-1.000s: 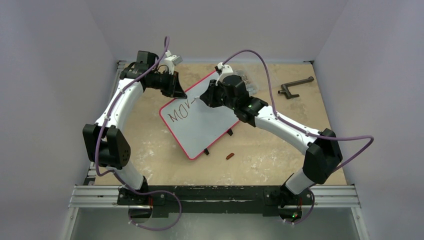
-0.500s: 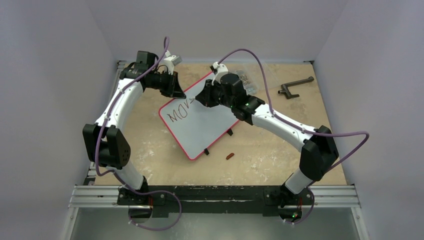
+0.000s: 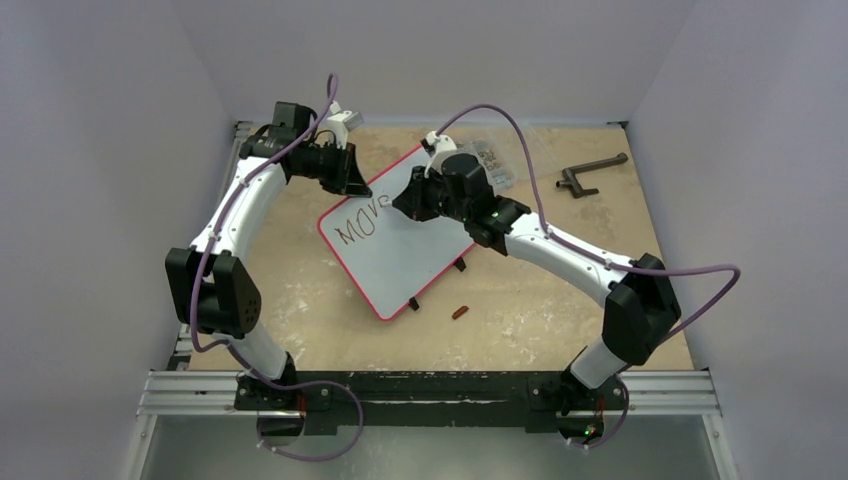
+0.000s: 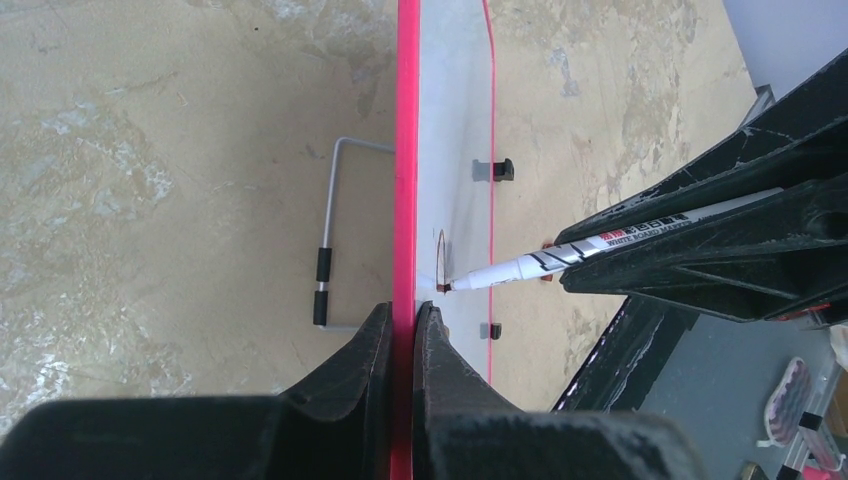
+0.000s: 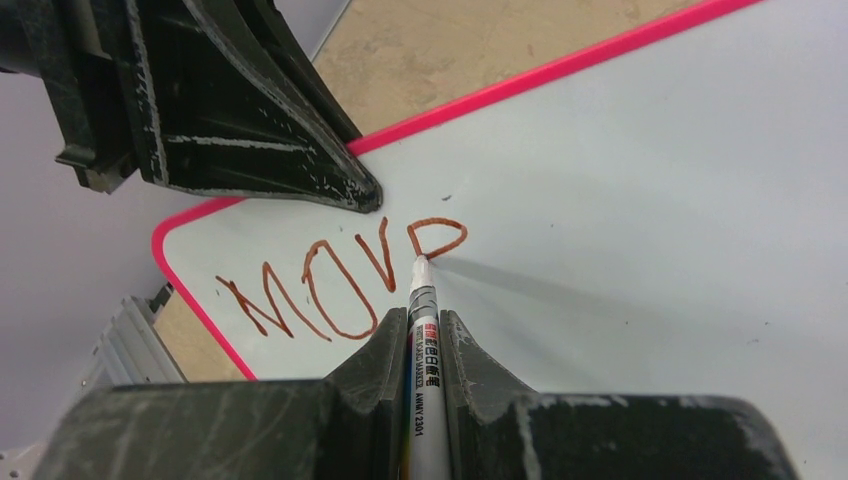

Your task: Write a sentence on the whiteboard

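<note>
The tan surface (image 3: 540, 300) carries the whiteboard (image 3: 400, 260) near its middle, turned cornerwise on small black feet. The left jaws are clamped on its red rim at the far left edge. A black crank-shaped tool (image 3: 590, 172) lies well apart at the far right. A clear box (image 3: 493, 160) sits just beyond the board's far corner. The right jaws grip a marker (image 5: 425, 340), its tip touching the board. The sentence (image 5: 340, 285) reads "MOV" plus a looped stroke at the tip. A small reddish piece (image 3: 460, 312) lies near the board's near edge.
</note>
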{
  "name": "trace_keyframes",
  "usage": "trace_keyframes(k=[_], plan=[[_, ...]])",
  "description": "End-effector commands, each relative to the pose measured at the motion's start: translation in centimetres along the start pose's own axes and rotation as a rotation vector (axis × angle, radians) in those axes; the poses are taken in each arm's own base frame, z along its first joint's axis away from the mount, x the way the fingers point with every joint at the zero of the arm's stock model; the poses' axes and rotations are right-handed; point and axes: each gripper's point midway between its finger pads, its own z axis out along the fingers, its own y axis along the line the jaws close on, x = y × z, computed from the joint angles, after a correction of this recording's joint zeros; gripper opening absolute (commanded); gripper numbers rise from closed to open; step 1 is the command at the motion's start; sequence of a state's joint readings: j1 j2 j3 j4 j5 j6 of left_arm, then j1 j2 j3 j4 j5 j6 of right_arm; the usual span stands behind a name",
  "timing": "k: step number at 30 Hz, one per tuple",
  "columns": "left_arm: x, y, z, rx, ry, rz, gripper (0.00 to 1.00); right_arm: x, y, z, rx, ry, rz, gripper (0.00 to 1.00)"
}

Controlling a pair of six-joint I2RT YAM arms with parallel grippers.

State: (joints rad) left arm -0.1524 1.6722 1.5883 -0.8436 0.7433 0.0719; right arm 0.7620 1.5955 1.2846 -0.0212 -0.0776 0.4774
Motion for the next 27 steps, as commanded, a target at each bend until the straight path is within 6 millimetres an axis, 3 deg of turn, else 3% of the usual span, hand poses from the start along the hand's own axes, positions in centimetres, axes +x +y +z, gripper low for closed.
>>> trace_keyframes(k=[1, 7, 14, 27], plan=[[-1.0, 0.0, -1.0, -0.063, -0.043, 0.094, 0.0, 2.1, -1.2, -0.4, 0.044, 0.044, -0.015, 0.0], [-0.9, -0.3, -1.2, -0.052, -0.049, 0.108, 0.0, 2.2, -2.1, -0.8, 0.093, 0.044, -0.008, 0.0], [-1.1, -0.4, -1.4, -0.057, -0.064, 0.107, 0.0, 1.0, -3.4, -1.2, 0.165, 0.019, 0.002, 0.0], [-1.0, -0.7, -1.6, -0.06, -0.081, 0.115, 0.0, -1.1, -2.3, -3.3, 0.153, -0.027, -0.015, 0.0]])
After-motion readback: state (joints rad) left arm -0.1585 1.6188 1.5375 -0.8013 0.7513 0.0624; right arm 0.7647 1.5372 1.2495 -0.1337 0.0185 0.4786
